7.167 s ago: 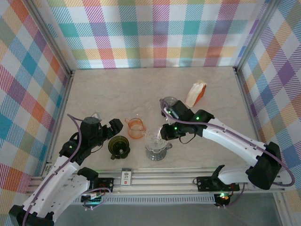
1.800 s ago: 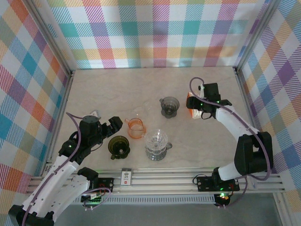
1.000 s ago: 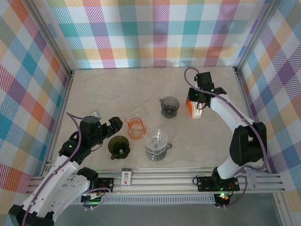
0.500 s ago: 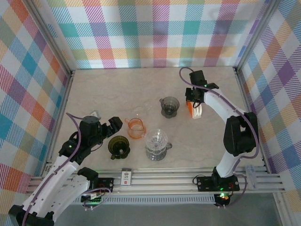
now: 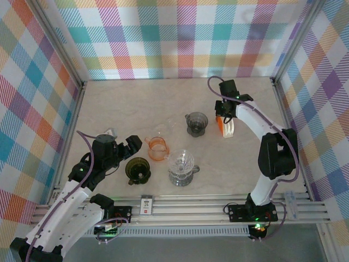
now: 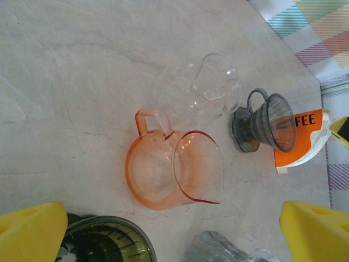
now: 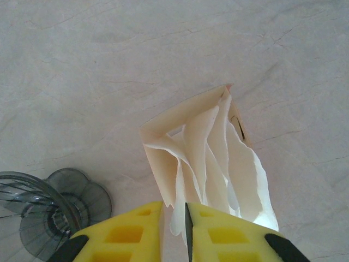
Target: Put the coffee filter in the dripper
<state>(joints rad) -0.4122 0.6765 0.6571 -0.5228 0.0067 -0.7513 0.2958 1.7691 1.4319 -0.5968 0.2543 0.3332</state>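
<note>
The orange-and-white pack of coffee filters point(image 5: 226, 127) lies at the right, and in the right wrist view its mouth gapes with several white filters point(image 7: 210, 155) fanned out. My right gripper point(image 5: 223, 111) point(image 7: 174, 214) is at that mouth, slightly open at the edges of the coffee filters point(image 7: 179, 202). A grey dripper point(image 5: 197, 123) point(image 7: 32, 213) point(image 6: 268, 123) stands just left of the pack. A clear glass dripper point(image 5: 182, 166) and a dark green one point(image 5: 138, 170) point(image 6: 103, 243) stand nearer the front. My left gripper point(image 5: 131, 145) point(image 6: 173, 233) hangs open above the green dripper with nothing in it.
An orange pitcher point(image 5: 157, 148) point(image 6: 172, 169) lies between the drippers, and a small clear cup point(image 6: 215, 84) sits beyond it. Plaid walls close off the back and both sides. The marble top point(image 5: 136, 103) is bare at the back left.
My right gripper has shifted toward the far end of the filter pack and its jaws have opened slightly at the filters' edges. The left arm has not moved.
</note>
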